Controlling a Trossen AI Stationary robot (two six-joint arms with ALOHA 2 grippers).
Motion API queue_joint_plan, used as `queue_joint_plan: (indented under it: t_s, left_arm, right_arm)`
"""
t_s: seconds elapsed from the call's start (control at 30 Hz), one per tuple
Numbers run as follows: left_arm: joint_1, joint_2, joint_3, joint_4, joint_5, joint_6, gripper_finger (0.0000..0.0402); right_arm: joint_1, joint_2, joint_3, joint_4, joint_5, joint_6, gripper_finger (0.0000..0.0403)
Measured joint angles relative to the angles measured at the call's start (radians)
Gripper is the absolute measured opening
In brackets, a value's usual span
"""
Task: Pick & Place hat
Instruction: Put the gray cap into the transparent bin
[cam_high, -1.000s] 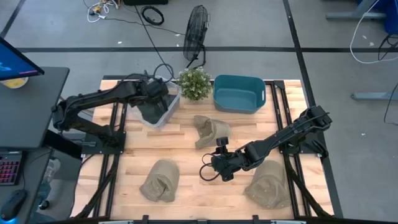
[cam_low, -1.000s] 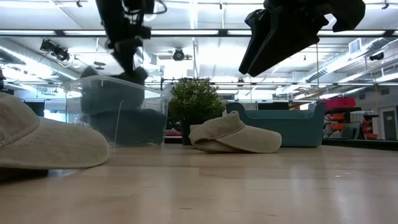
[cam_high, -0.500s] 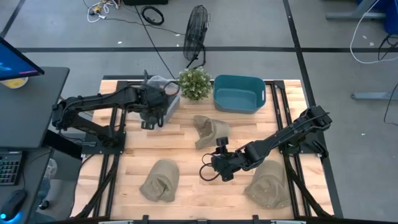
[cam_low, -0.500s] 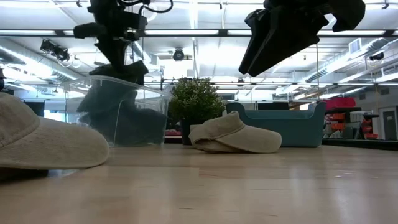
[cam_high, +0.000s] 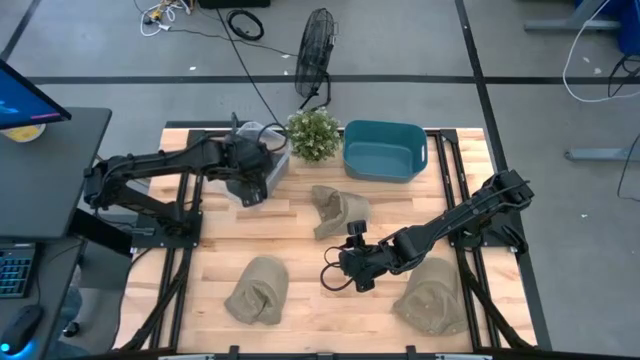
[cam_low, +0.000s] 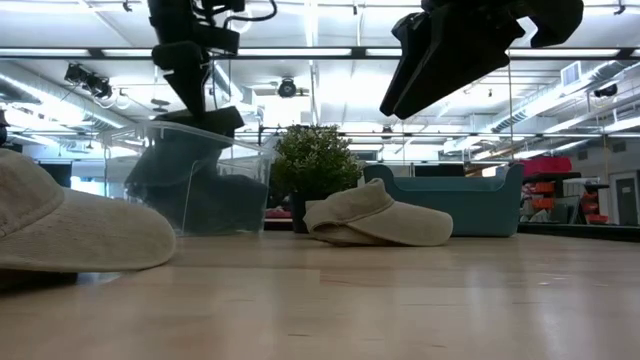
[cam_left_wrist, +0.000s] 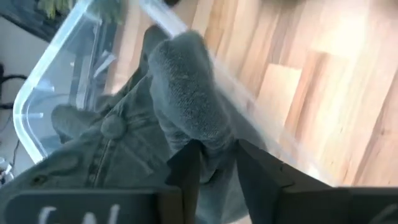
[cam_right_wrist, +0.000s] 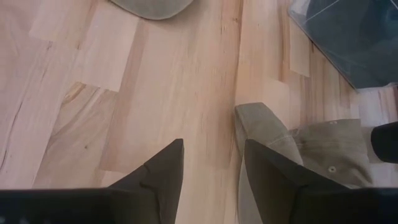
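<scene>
Currently left end effector (cam_left_wrist: 211, 163) opens around dark grey hat (cam_left_wrist: 180, 99) at clear bin (cam_high: 262, 172) rim; right end effector (cam_right_wrist: 211, 163) wide above bare counter (cam_high: 300, 240).

You will find no readable text, label, brand, number or sign in any of these views. The left wrist view shows pale marks on the dark bar of the left arm's wrist mount (cam_left_wrist: 68, 214), but they are cut off at the edge and cannot be made out as letters. The monitor (cam_high: 25, 100) at the side of the high view shows only colour, no legible writing.
</scene>
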Motion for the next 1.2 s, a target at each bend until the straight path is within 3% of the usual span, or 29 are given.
queue_joint_plan:
  t_s: [0.13, 0.3, 0.37, 0.57, 0.83, 1.03, 1.2]
  left_arm:
    - [-0.029, -0.003, 0.028, 0.016, -0.071, -0.025, 0.0131]
    - [-0.061, -0.014, 0.080, 0.006, -0.227, -0.137, 0.0126]
    - [-0.068, -0.023, 0.082, -0.012, -0.286, -0.191, 0.0112]
    - [-0.032, -0.009, 0.041, -0.162, -0.299, -0.311, 0.0016]
    - [0.088, -0.007, -0.156, 0.047, -0.282, -0.286, 0.0003]
    - [0.188, -0.011, -0.301, 0.195, -0.096, -0.256, 0.0002]
    - [0.250, -0.010, -0.345, 0.245, -0.015, -0.251, 0.0002]
  right_arm:
    - [0.000, 0.000, 0.000, 0.000, 0.000, 0.000, 0.0174]
    - [0.000, 0.000, 0.000, 0.000, 0.000, 0.000, 0.0174]
    - [0.000, 0.000, 0.000, 0.000, 0.000, 0.000, 0.0174]
    - [0.000, 0.000, 0.000, 0.004, 0.000, 0.000, 0.0174]
    - [0.000, 0.000, 0.000, 0.013, 0.000, 0.000, 0.0174]
    - [0.000, 0.000, 0.000, 0.012, 0.000, 0.000, 0.0174]
    - [0.000, 0.000, 0.000, 0.012, 0.000, 0.000, 0.0174]
